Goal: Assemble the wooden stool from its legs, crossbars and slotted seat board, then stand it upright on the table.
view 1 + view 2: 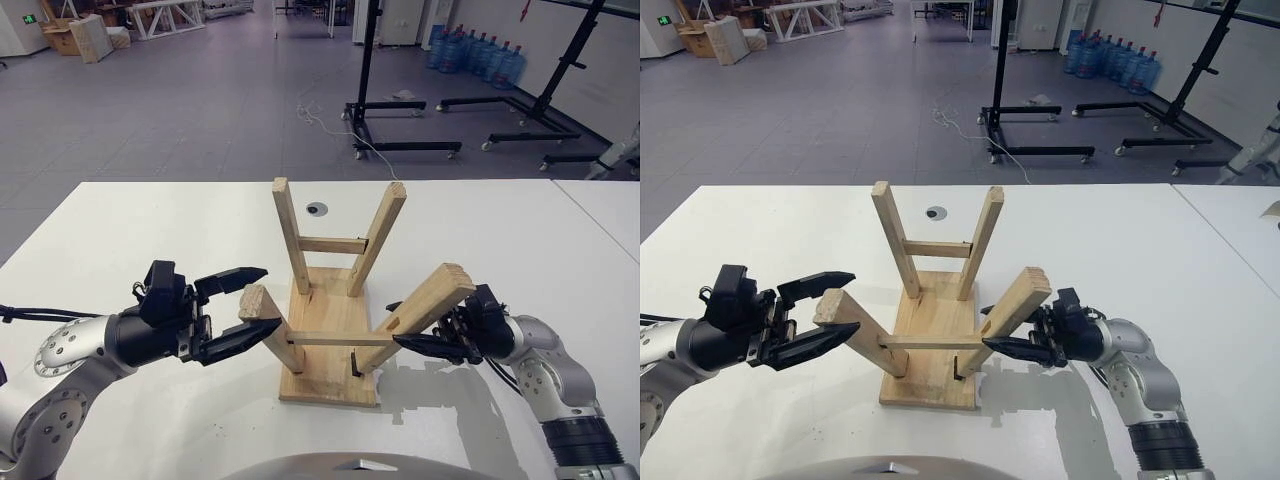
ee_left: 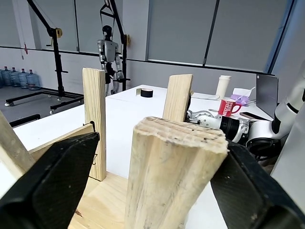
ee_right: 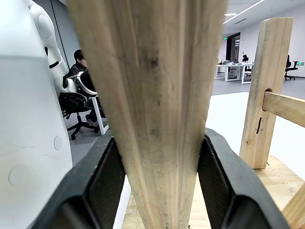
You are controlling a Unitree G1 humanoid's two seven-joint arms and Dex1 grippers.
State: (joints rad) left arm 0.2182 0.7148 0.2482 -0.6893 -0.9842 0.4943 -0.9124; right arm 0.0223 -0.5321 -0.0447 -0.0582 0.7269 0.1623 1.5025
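The wooden stool lies upside down, its slotted seat board (image 1: pixel 325 315) flat on the white table (image 1: pixel 150 230). All legs point up, splayed outward. A crossbar (image 1: pixel 333 244) joins the two far legs (image 1: pixel 291 235), and another crossbar (image 1: pixel 335 339) joins the two near ones. My left gripper (image 1: pixel 268 298) is open and straddles the top of the near left leg (image 2: pixel 176 162), with a gap beside one of its fingers (image 2: pixel 47 181). My right gripper (image 1: pixel 398 323) is shut on the near right leg (image 3: pixel 152 95), about midway along its length. Both of its pads (image 3: pixel 100 191) press the wood.
A small round black grommet (image 1: pixel 317 209) sits in the tabletop behind the stool. A second white table (image 1: pixel 610 210) adjoins at the right. Black wheeled stand frames (image 1: pixel 400 110) are on the floor beyond the far edge. Bare tabletop surrounds the stool on both sides.
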